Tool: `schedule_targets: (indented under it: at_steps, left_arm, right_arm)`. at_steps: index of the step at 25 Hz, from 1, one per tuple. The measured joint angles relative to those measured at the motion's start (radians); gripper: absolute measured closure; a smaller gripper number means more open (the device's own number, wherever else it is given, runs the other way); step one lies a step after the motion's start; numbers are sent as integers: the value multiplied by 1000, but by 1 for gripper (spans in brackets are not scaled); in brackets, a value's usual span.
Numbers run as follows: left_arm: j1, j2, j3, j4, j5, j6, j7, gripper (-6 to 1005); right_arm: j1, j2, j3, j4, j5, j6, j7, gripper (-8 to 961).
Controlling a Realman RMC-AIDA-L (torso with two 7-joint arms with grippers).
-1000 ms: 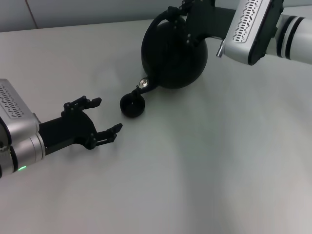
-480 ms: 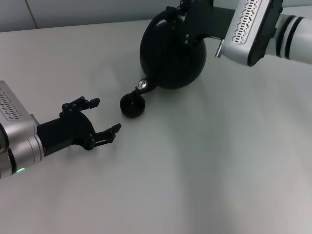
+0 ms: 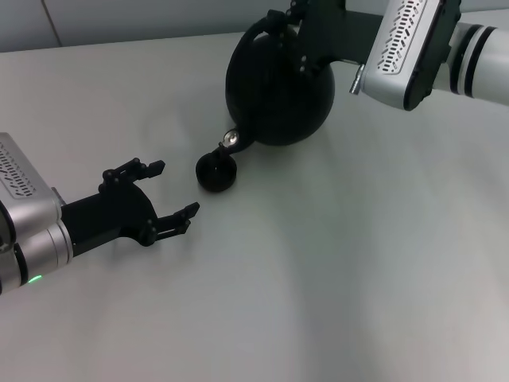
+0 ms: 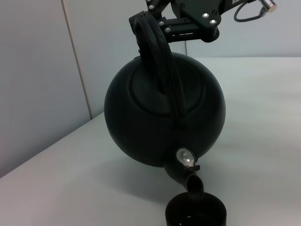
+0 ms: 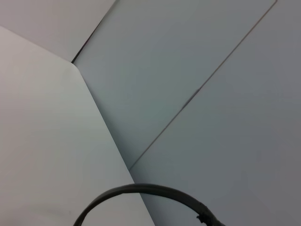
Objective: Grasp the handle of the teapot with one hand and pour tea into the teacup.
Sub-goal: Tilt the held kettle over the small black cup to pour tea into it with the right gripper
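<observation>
The round matte-black teapot (image 3: 278, 87) hangs tilted above the table, its short spout (image 3: 232, 143) pointing down over the small black teacup (image 3: 215, 171). My right gripper (image 3: 298, 20) is shut on the arched black handle (image 3: 256, 36) at the pot's top. In the left wrist view the teapot (image 4: 164, 113) is tipped towards the camera, the handle (image 4: 162, 66) is held from above, and the spout (image 4: 190, 181) sits right over the teacup (image 4: 196, 214). My left gripper (image 3: 163, 189) is open and empty, low over the table to the left of the cup. The right wrist view shows only an arc of the handle (image 5: 141, 189).
The grey table (image 3: 334, 263) stretches to the front and right. A pale wall (image 3: 119, 20) runs along its back edge.
The teapot has shifted slightly to the left and tipped a little more over the cup. My left gripper has barely moved.
</observation>
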Motion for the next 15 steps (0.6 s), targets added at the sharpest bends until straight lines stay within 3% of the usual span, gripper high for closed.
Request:
schedule_targets:
  at_steps: [15]
  left_arm:
    - [-6, 3, -4, -1, 16, 0, 0, 158]
  right_arm:
    - [-3, 0, -11, -7, -4, 19, 1, 870]
